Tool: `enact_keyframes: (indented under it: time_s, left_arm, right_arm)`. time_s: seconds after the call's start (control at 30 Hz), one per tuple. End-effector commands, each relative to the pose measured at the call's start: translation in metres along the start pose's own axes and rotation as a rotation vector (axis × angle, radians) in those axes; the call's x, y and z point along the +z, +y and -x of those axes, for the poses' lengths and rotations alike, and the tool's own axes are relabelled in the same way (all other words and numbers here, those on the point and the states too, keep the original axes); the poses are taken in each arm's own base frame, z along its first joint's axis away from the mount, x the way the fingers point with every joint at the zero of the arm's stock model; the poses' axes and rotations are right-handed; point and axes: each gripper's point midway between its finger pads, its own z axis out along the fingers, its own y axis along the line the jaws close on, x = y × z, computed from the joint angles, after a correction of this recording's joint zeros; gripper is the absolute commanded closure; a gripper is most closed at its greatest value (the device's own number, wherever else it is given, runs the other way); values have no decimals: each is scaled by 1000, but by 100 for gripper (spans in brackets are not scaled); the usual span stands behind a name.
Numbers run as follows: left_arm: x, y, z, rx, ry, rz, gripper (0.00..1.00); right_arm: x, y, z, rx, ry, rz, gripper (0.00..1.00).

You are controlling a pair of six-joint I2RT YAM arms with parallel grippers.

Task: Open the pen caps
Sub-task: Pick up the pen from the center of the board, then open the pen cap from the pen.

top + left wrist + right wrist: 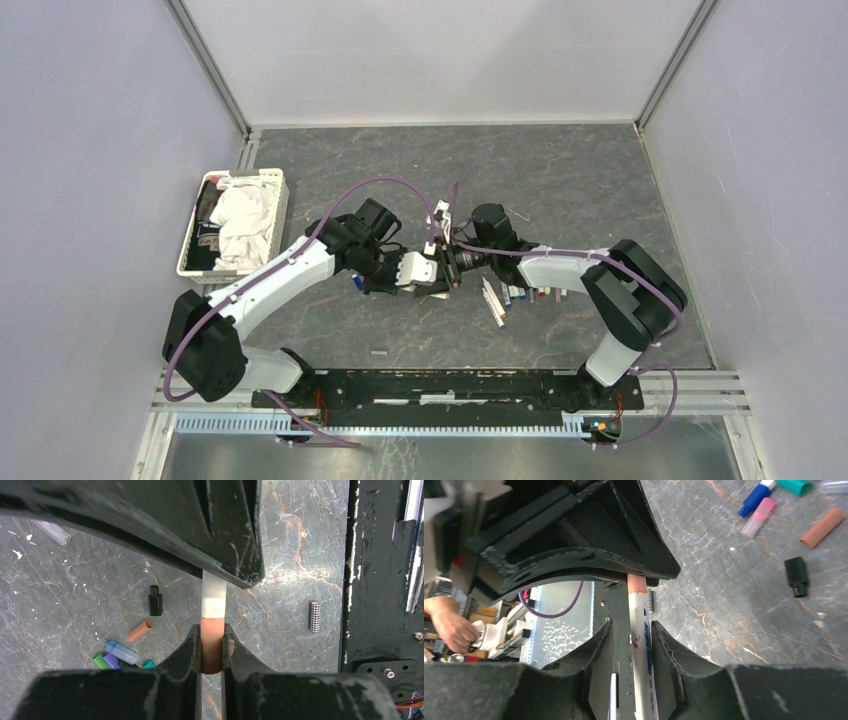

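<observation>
Jaws of my left gripper (212, 630) were squeezed onto the orange-brown cap (212, 652) at the end of a white pen (214, 597). Jaws of my right gripper (631, 630) stood a little apart around the same pen's body, with a gap on one side. Both grippers met over the middle of the table (285, 570), with the pen between them. Loose caps (140, 630) lay on the table below, and more pens (497, 298) lay near my right arm.
</observation>
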Motion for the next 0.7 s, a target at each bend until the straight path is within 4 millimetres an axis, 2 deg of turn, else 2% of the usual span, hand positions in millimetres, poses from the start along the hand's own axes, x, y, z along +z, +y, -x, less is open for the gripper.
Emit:
enact_keyframes:
  time_s: [0.0,0.17,0.2,0.23,0.3,0.33,0.43,0.5,0.67]
  left_arm:
    - [-9,10,19,35,-54,35,98]
    - [-9,11,17,37,-43,44,98]
    - [-9,11,18,37,-48,43,98]
    - [-9,10,19,35,-53,40,98]
    - [-9,10,21,27,-64,36,97]
    - [-10,10,23,24,-68,35,92]
    - [-12,10,25,21,-76,39,70]
    - [-11,9,25,23,-77,35,64]
    - [-6,3,22,28,-73,14,58]
  right_arm:
    - [15,19,14,-14,-13,101,63]
    - [20,21,14,-13,4,121,63]
    - [21,20,14,-9,10,118,66]
    - [22,18,14,-7,13,115,73]
    - [23,15,15,0,12,106,93]
    - [24,15,15,-1,11,104,100]
    - [24,16,18,-5,3,106,100]
    - [25,17,19,-1,2,117,100]
    - [26,18,20,7,19,132,100]
